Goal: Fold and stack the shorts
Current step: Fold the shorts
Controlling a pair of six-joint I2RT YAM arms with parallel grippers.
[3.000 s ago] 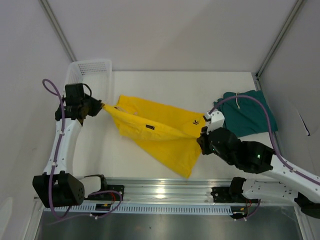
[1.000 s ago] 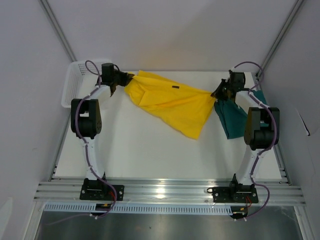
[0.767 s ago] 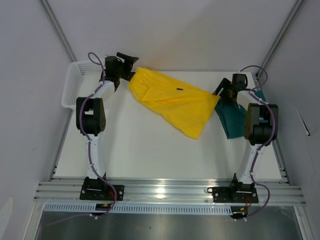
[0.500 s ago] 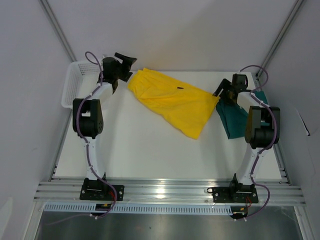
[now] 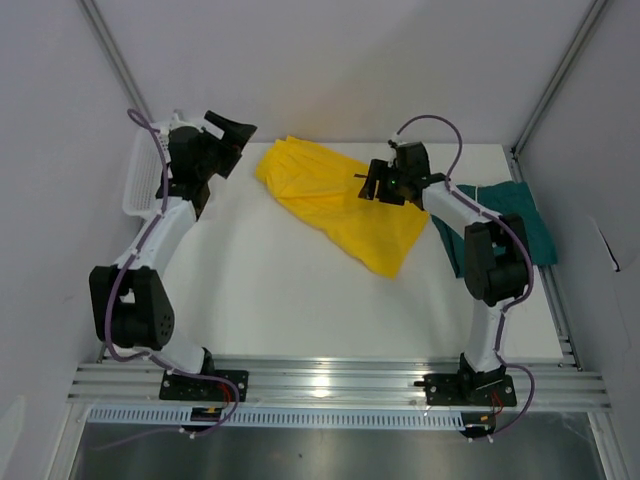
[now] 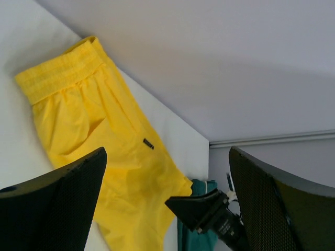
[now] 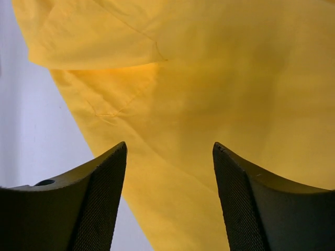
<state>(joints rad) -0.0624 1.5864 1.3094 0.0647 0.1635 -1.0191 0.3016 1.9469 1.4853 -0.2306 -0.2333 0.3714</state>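
**Yellow shorts laid out on tabletop, both tools empty**

- Yellow shorts (image 5: 340, 205): spread flat on the white tabletop (image 5: 290, 300) toward the far edge, lying diagonally. The gathered waistband sits at the far left end; the leg hems point toward the near right. A small black logo shows on the upper surface. Some creasing along the left side. Nothing grips them.
- Teal-green shorts (image 5: 505, 228): lying flat at the far right of the tabletop, just beside the right end of the yellow pair; whether the two touch cannot be told. The right arm crosses in front of part of them.
- Left tool (image 5: 228, 135): fingers spread wide, holding nothing. It sits raised near the far left corner, to the left of the yellow waistband and apart from it. Its wrist view looks across the yellow pair between the two dark fingers (image 6: 52, 209).
- Right tool (image 5: 375, 182): fingers parted, holding nothing, positioned over the middle of the yellow shorts. Its wrist view shows yellow cloth filling the gap between the fingers (image 7: 94, 204), without contact visible.
- White mesh basket (image 5: 143, 185): at the far left edge of the tabletop, partly hidden behind the left arm.
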